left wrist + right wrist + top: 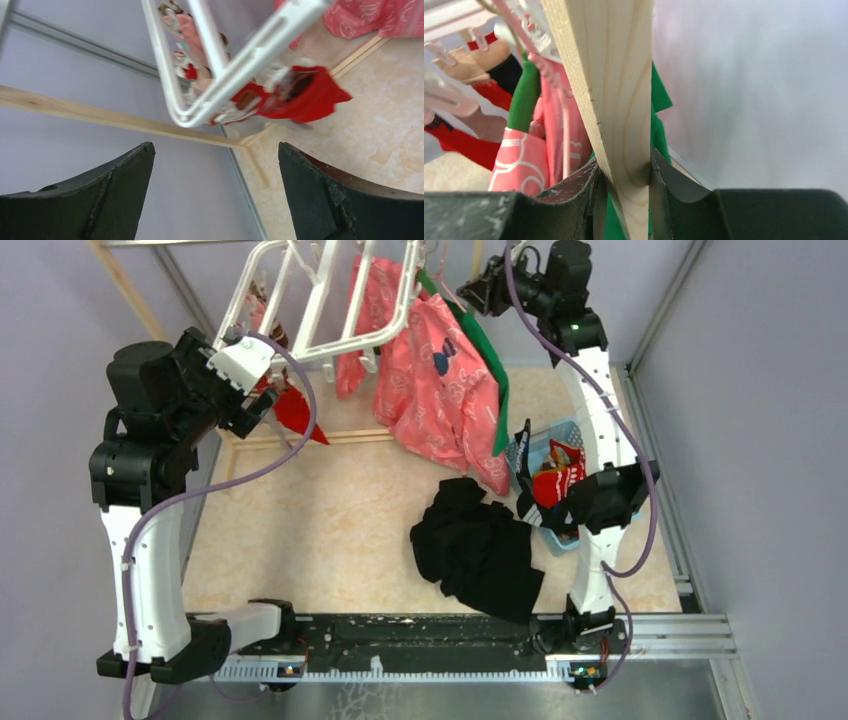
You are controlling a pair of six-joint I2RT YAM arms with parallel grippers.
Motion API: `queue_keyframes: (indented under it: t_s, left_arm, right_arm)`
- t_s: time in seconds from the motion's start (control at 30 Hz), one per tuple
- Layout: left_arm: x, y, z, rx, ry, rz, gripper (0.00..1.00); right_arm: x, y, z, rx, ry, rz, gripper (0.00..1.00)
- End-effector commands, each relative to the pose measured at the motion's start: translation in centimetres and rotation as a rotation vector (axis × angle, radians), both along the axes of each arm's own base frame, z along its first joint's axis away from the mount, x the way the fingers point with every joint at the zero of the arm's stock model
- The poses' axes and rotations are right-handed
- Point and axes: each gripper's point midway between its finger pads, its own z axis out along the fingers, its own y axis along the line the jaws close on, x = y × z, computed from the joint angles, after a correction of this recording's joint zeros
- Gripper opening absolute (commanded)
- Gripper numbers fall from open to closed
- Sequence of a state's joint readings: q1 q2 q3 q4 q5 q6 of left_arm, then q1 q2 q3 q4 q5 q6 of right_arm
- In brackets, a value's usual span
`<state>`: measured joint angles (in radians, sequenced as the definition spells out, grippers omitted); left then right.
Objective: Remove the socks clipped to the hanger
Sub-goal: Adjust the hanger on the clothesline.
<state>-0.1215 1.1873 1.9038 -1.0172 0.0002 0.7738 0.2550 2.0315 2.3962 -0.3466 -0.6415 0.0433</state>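
Left hand spread wide and empty, just under the left corner of the white hanger, far left. A red sock hangs clipped there. Right hand is clamped on a wooden post far right, likely bracing the frame. Step looks like the approach to the sock. Next: reach in, close on the red sock, tug it off its clip.

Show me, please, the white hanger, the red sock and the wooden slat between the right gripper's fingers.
white hanger (255, 57): left wrist view, its slotted outer bar.
red sock (320, 92): left wrist view, its red body.
wooden slat (614, 75): right wrist view, its broad grained face.
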Motion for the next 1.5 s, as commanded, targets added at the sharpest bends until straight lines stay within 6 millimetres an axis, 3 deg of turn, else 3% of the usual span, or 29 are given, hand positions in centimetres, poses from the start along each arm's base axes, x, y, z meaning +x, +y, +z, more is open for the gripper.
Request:
queue_keyframes:
  t_s: [0.0,0.13,0.33,0.43,0.53,0.8,0.97,1.1,1.3,1.47]
  left_arm:
    - [0.2,0.3,1.7,0.042,-0.024,-0.003,0.98]
    - [1.4,-1.0,2.2,0.031,-0.023,-0.071,0.98]
    - [1.7,-4.7,1.1,0.021,0.022,-0.291,0.98]
    - [1.8,-6.1,0.3,0.021,0.052,-0.381,0.98]
    - [2.5,-6.9,-0.3,0.022,0.078,-0.429,0.98]
    - [5.2,-7.8,-2.2,0.03,0.153,-0.485,0.88]
    - [6.5,-7.7,-3.6,0.033,0.195,-0.478,0.71]
    - [7.2,-6.9,-3.8,0.062,0.195,-0.446,0.62]
    - [7.1,-4.0,-5.1,0.149,0.249,-0.364,0.42]
    - [6.0,-0.6,-5.3,0.206,0.282,-0.281,0.34]
  right_arm:
    - [0.1,-7.6,3.9,-0.003,-0.076,-0.14,0.02]
    - [0.1,-8.8,4.2,-0.008,-0.082,-0.108,0.0]
    - [0.5,-10.5,5.0,-0.013,-0.114,-0.133,0.0]
    - [0.8,-11.8,5.5,0.003,-0.121,-0.156,0.0]
    - [0.7,-11.9,5.3,0.016,-0.104,-0.144,0.01]
    - [0.0,-10.9,3.6,0.044,-0.022,-0.074,0.27]
    - [0.0,-10.8,3.1,0.048,0.0,-0.066,0.32]
    - [0.0,-10.9,2.8,0.048,0.009,-0.069,0.33]
    - [0.1,-10.9,2.7,0.047,0.013,-0.079,0.33]
    - [0.4,-11.2,2.6,0.045,0.013,-0.1,0.32]
